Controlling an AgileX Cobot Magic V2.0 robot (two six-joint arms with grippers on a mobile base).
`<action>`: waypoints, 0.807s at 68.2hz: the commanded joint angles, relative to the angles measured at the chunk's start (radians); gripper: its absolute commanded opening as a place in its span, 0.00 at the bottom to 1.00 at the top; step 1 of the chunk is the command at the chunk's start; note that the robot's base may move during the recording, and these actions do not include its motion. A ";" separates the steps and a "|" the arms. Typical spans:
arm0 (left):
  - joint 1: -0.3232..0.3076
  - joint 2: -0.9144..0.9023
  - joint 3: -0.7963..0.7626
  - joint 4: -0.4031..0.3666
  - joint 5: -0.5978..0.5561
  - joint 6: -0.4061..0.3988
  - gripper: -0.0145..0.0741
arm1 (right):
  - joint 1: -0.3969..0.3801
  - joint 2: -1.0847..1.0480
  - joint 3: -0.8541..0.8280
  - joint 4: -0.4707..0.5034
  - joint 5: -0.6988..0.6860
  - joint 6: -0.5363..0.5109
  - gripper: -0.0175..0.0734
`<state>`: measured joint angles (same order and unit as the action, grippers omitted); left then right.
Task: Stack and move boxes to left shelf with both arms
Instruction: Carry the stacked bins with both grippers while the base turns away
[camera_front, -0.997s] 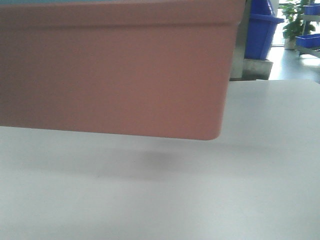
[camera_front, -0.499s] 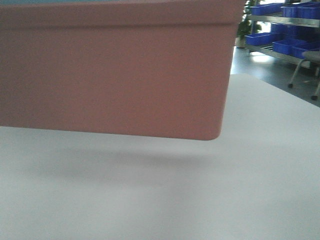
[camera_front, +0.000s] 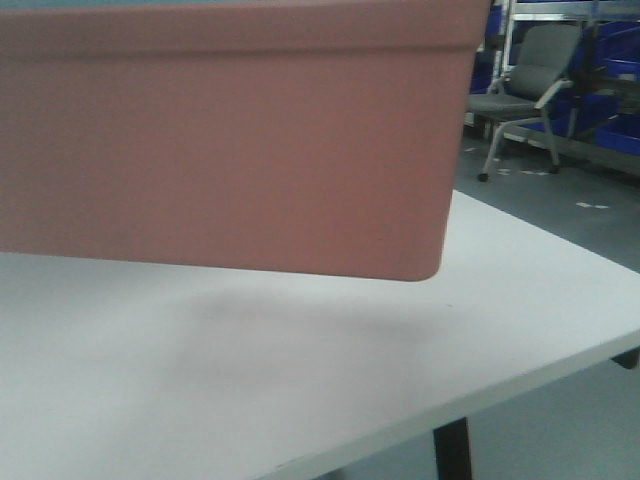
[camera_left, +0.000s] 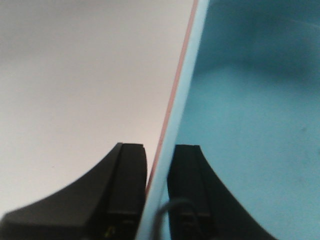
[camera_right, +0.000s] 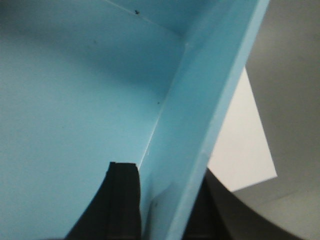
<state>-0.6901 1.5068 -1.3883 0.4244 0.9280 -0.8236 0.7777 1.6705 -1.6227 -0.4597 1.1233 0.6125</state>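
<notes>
Blue box sits nested inside the pink box, and I have both claws on the pair. On my left wrist camera the left gripper is pinched narrow over the side wall: one black finger on the outside, the other inside against the blue wall. A thin pink line of the outer box's rim shows right along the blue edge. On my right wrist camera the right gripper is closed the same way on the opposite wall, with one finger inside the blue box near its corner and the other dark and mostly hidden behind the rim.

From the front camera the pink box fills the upper left of the view and hangs clear of the table, tilted a little, with a soft shadow on the white top beneath it. The table's right edge and a dark leg show lower right. Beyond, across the grey floor, a grey chair stands before blurred blue bins.
</notes>
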 joint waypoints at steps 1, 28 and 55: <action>-0.041 -0.039 -0.049 -0.060 -0.247 -0.005 0.16 | 0.025 -0.038 -0.038 0.065 -0.221 0.019 0.23; -0.041 -0.039 -0.049 -0.060 -0.247 -0.005 0.16 | 0.025 -0.038 -0.038 0.065 -0.221 0.019 0.23; -0.041 -0.039 -0.049 -0.060 -0.247 -0.005 0.16 | 0.025 -0.038 -0.038 0.065 -0.221 0.019 0.23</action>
<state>-0.6901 1.5068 -1.3883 0.4244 0.9262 -0.8236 0.7777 1.6705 -1.6227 -0.4597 1.1233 0.6125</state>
